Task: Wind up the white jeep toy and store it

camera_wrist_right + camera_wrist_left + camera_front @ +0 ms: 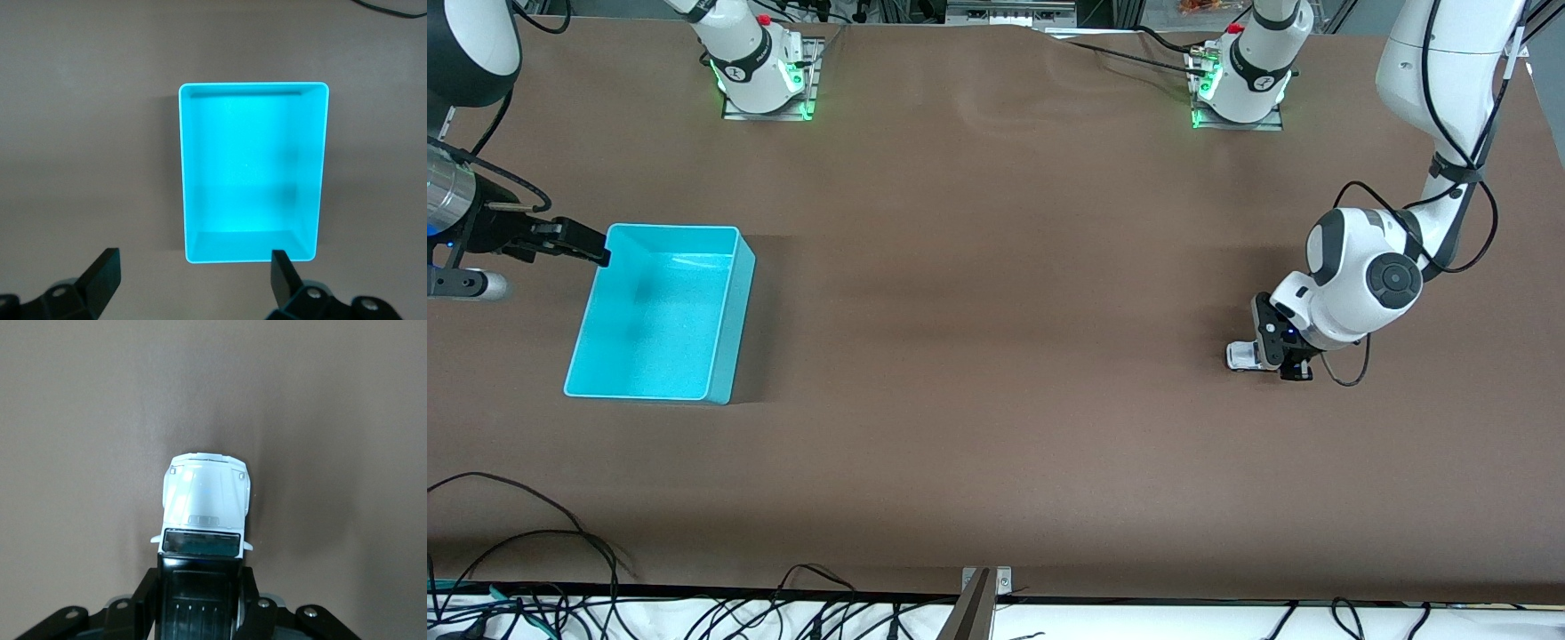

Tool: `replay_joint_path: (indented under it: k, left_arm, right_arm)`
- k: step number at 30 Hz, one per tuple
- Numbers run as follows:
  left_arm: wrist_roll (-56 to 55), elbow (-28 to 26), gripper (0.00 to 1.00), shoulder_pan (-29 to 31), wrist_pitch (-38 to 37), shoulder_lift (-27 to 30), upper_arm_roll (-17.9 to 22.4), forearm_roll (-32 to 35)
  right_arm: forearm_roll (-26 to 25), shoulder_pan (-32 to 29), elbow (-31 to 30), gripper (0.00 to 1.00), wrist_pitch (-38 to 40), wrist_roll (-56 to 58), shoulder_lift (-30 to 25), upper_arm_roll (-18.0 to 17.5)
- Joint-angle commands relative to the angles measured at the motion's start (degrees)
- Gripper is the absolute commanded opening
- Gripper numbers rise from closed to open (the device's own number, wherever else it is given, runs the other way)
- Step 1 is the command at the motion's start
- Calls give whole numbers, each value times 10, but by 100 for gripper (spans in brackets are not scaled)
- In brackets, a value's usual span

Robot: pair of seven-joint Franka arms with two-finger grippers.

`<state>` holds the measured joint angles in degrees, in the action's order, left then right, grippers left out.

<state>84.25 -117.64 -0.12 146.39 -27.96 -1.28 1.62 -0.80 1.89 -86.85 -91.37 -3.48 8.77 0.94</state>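
Though front view partly hides it | left wrist: fingers [248, 603] clamp white jeep toy [207, 501]

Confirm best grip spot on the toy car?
The toy car is best gripped across its flat sides at the black-roofed cabin, coming straight down from above. Its boxy body gives parallel faces there, while the bonnet slopes. The left end effector is already shut on it that way, on the table at the left arm's end. The right end effector waits open over the bin.

One white jeep toy [207, 500], one cyan bin [660, 311], two arms.
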Motion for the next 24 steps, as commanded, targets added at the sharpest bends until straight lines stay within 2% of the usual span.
replay_joint_path:
  k: [1, 8, 24]
  left_arm:
    - [19, 7, 0, -1, 4, -4, -1, 10]
    - [51, 9, 0, -1, 4, -11, -1, 10]
    - [52, 13, 0, 7, -1, -25, 0, 10]
  right_arm:
    - [9, 3, -17, 100, -6, 3, -16, 4]
    - [9, 3, -16, 100, -6, 3, -16, 4]
    - [9, 4, -17, 100, -6, 2, -16, 3]
